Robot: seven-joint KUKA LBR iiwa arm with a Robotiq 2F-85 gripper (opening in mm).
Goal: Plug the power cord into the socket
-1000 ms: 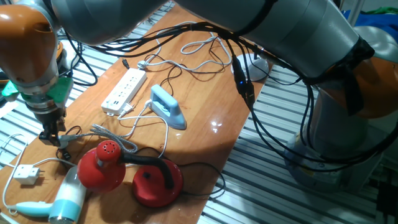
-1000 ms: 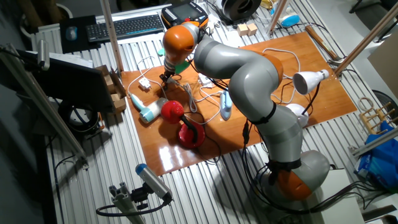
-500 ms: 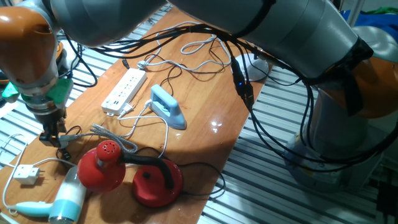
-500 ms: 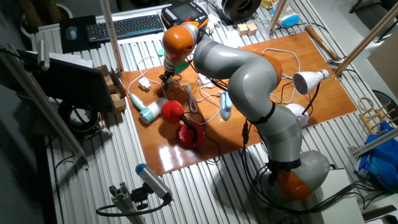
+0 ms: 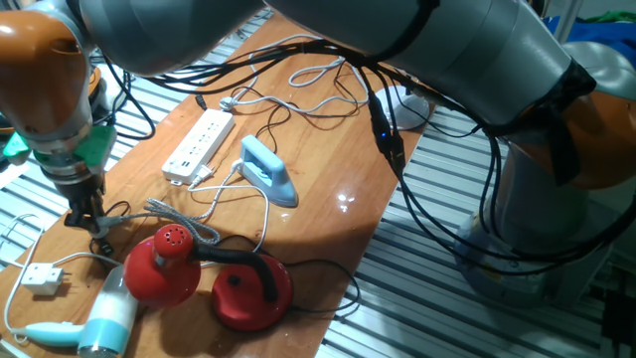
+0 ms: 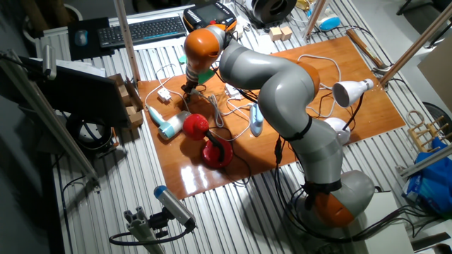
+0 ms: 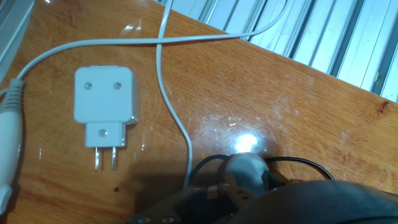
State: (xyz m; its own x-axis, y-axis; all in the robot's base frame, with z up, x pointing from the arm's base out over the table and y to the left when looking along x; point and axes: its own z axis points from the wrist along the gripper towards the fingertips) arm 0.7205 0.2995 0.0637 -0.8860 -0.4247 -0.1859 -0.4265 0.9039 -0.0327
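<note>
The power cord (image 5: 184, 221) is a grey braided line. It runs from the light-blue iron (image 5: 268, 171) leftward along the table to my gripper (image 5: 87, 217). My gripper stands near the table's left edge, shut on the cord's plug end. The hand view shows a pale rounded plug (image 7: 246, 165) held just ahead of the dark fingers. The socket (image 5: 199, 145), a long white power strip, lies left of the iron, well to the right of my gripper. From the other fixed view, my gripper (image 6: 188, 89) is low over the table's far left corner, left of the iron (image 6: 256, 120).
A white boxy adapter (image 5: 42, 278) (image 7: 104, 102) lies just past my gripper, with a white cable (image 7: 169, 81) beside it. A hair dryer (image 5: 99, 318) and a red desk lamp crowd the near left. A thin black cord (image 5: 104, 244) lies under my gripper. The table edge (image 7: 373, 99) is close.
</note>
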